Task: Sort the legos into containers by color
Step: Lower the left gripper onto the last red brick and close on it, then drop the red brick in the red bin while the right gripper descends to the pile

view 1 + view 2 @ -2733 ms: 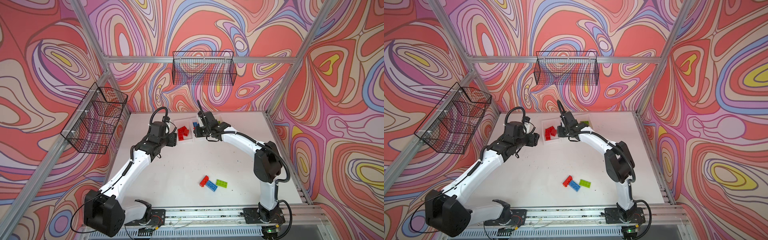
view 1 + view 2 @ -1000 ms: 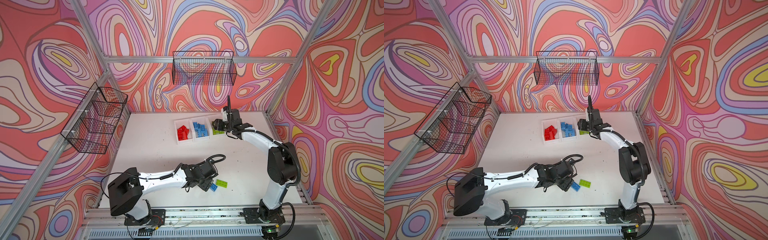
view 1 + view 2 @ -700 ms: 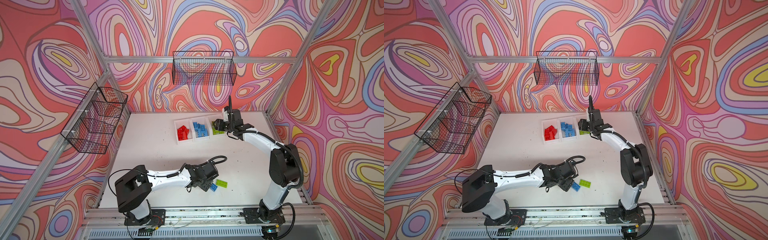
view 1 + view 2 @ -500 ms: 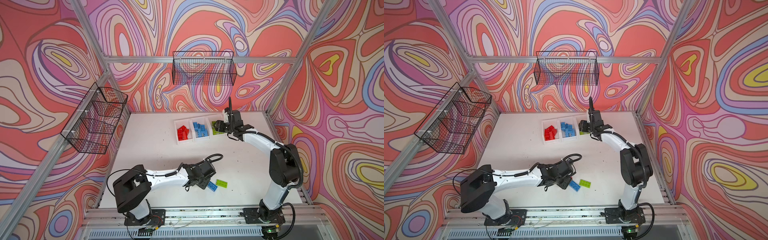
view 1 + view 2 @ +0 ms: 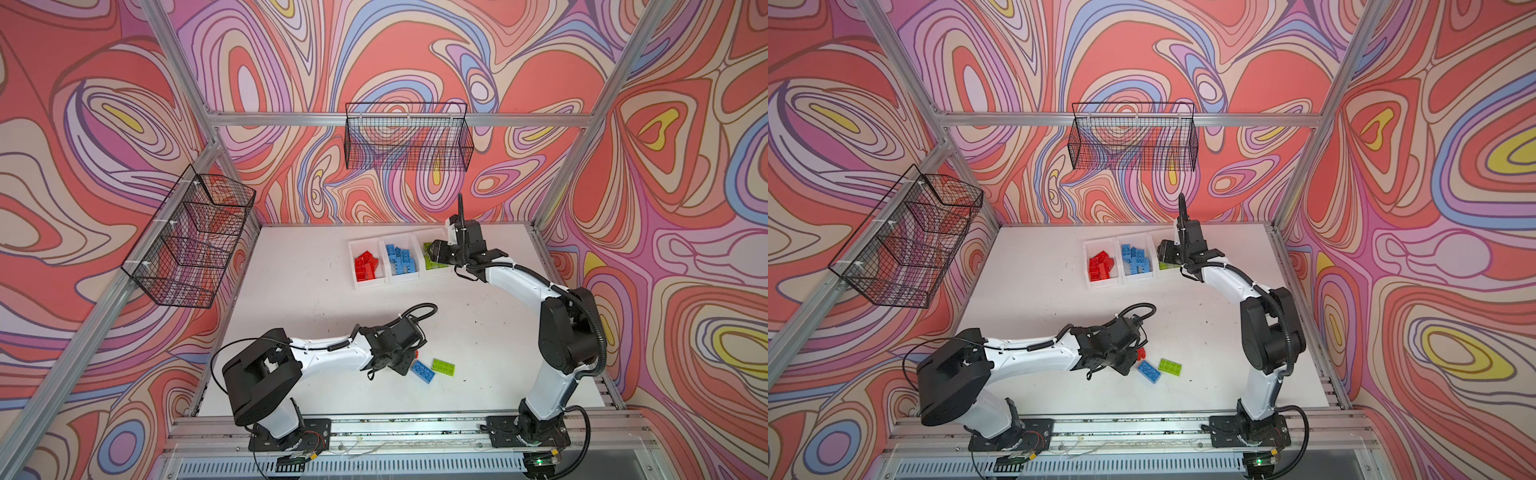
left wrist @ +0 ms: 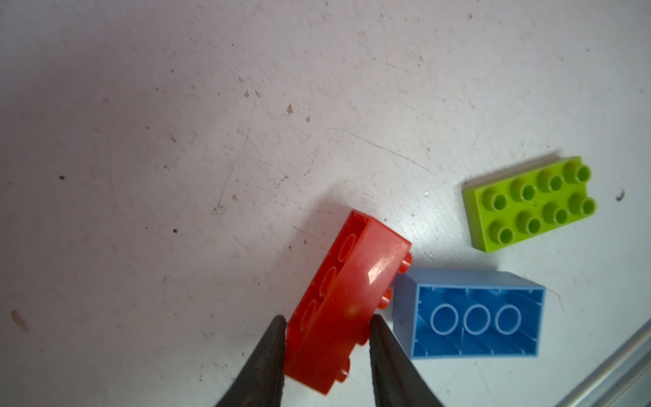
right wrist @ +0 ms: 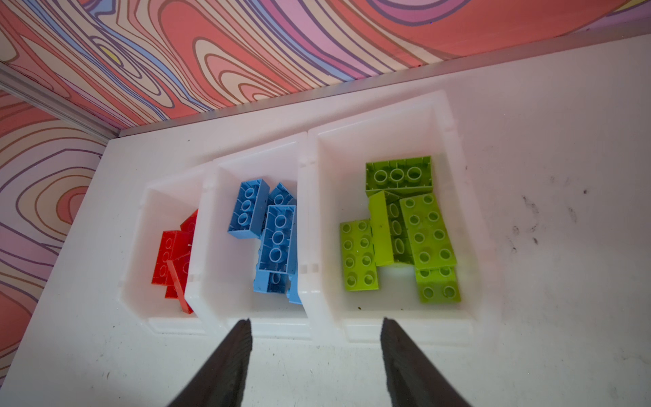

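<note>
Three loose legos lie near the table's front: a red lego [image 6: 347, 299] on its side, a blue lego [image 6: 472, 317] upside down and a lime green lego [image 6: 528, 204] studs up. My left gripper [image 6: 327, 319] is open around the red lego [image 5: 415, 354], one finger by each long side. The blue lego [image 5: 423, 370] sits just right of it. The white containers [image 7: 246, 158] at the back hold red, blue and green legos, one color each. My right gripper [image 7: 316, 320] hangs open and holds nothing above their front rim, by the green one [image 5: 432, 251].
A black wire basket [image 5: 407, 141] hangs on the back wall and another wire basket [image 5: 187, 237] on the left wall. The metal rail [image 5: 395, 428] runs along the table's front edge, close in front of the loose legos.
My left arm came from the containers to the front of the table, and its jaws went around the red lego. The right gripper shifted from the blue container toward the green one and opened wider.
</note>
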You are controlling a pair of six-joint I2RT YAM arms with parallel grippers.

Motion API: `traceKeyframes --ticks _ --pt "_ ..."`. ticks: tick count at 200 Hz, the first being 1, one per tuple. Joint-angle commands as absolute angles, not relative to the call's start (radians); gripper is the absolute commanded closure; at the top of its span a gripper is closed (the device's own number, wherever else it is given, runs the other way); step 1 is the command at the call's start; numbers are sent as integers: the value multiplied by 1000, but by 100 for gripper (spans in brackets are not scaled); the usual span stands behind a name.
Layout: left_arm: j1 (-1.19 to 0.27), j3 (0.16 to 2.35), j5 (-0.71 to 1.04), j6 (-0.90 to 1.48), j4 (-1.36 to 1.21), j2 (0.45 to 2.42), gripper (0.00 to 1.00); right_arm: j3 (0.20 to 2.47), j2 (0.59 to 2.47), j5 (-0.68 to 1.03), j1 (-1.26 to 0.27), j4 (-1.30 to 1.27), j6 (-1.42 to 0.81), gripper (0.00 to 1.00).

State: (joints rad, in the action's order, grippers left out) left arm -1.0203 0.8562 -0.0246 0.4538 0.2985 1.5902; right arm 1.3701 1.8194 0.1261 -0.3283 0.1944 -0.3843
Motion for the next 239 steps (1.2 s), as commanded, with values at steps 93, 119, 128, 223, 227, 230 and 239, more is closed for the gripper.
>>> traceKeyframes --ticks 93,119,128,223,227,230,239 --pt "-980 936 85 179 354 1626 40 1341 1796 137 -325 176 -399 39" --pt "-970 957 106 128 390 1657 53 1329 1787 131 -325 175 -399 39" --pt "-966 959 109 122 398 1668 57 1324 1783 126 -325 173 -398 39" --pt "-915 951 86 112 385 1658 78 1309 1770 117 -325 190 -392 39" --pt "-910 950 81 113 383 1648 79 1309 1770 117 -325 194 -391 39" --pt "-905 949 77 114 383 1640 80 1308 1769 117 -325 197 -388 39" --pt "-888 947 71 114 377 1615 81 1302 1766 116 -325 205 -385 40"
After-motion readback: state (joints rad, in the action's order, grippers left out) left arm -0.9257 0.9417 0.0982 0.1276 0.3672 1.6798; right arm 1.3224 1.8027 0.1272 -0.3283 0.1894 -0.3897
